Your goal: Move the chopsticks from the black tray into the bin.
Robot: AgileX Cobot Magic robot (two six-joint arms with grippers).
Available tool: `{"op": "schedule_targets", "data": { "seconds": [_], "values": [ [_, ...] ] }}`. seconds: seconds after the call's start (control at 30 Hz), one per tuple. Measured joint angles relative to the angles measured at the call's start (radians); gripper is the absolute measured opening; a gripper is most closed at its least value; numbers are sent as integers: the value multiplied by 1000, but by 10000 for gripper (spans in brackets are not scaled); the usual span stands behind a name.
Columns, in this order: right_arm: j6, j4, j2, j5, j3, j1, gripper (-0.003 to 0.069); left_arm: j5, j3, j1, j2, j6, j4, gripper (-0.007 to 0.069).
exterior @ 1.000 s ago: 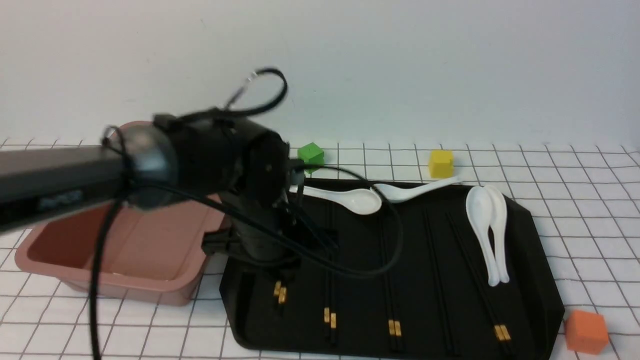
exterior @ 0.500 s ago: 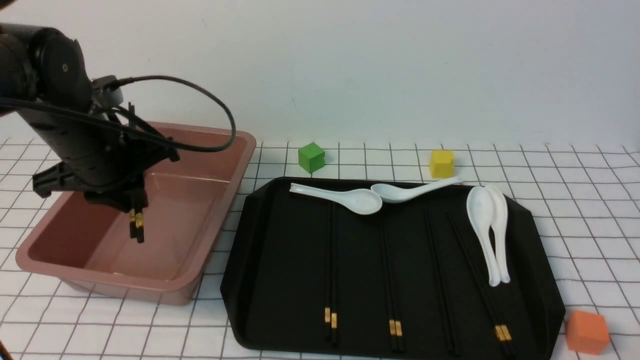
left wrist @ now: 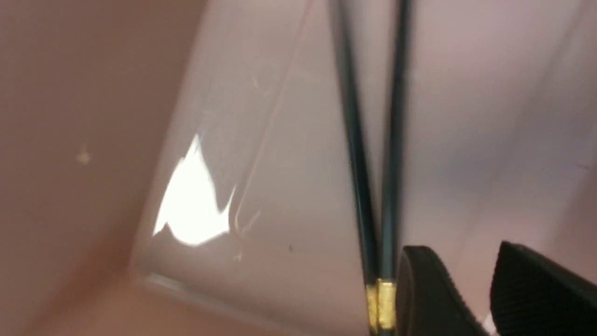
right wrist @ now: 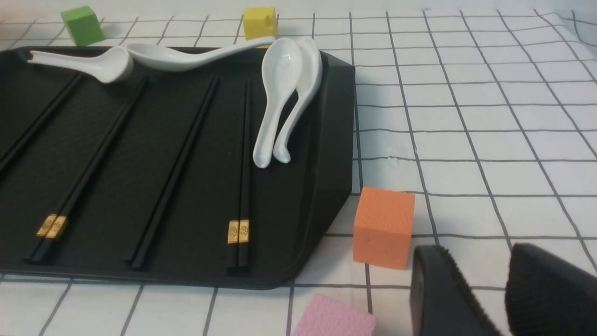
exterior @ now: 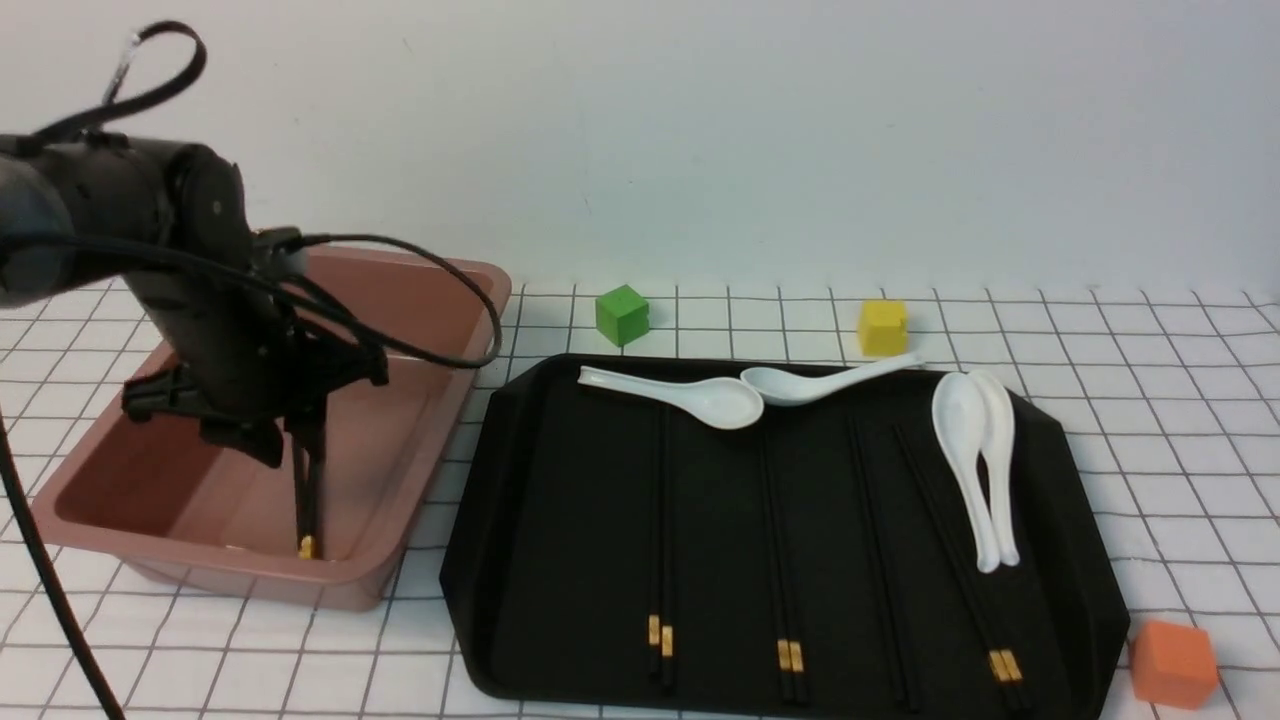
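The pinkish-brown bin (exterior: 240,582) stands at the left. My left gripper (exterior: 275,445) is low inside it and open; in the left wrist view (left wrist: 471,273) its jaws stand apart with nothing between them. One pair of chopsticks (exterior: 304,490) is in the bin, free of the gripper, just beside one finger (left wrist: 426,294), with its gold bands (left wrist: 380,303) toward the bin's near wall. Several more pairs (exterior: 660,530) lie side by side on the black tray (exterior: 560,500). My right gripper (right wrist: 485,275) is open and empty over the table, to the right of the tray (right wrist: 308,186).
White soup spoons (exterior: 700,395) lie along the tray's far edge, and two nested ones (exterior: 975,450) lie at its right. A green cube (exterior: 622,314) and a yellow cube (exterior: 883,326) sit behind the tray. An orange cube (exterior: 1172,662) and a pink block (right wrist: 333,319) are near my right gripper.
My left arm carried a pair of chopsticks from the tray's left side to over the bin, then lowered and opened. The pair now rests in the bin.
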Motion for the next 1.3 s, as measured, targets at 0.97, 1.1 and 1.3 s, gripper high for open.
{"op": "schedule_targets", "data": {
  "seconds": [0.97, 1.1, 1.3],
  "values": [
    [0, 0, 0, 0, 0, 0, 240, -788, 1159, 0, -1287, 115, -291, -13],
    [0, 0, 0, 0, 0, 0, 240, -810, 1175, 0, -1350, 115, -295, -13],
    [0, 0, 0, 0, 0, 0, 240, -811, 1176, 0, -1354, 115, -295, -13]
  ]
}}
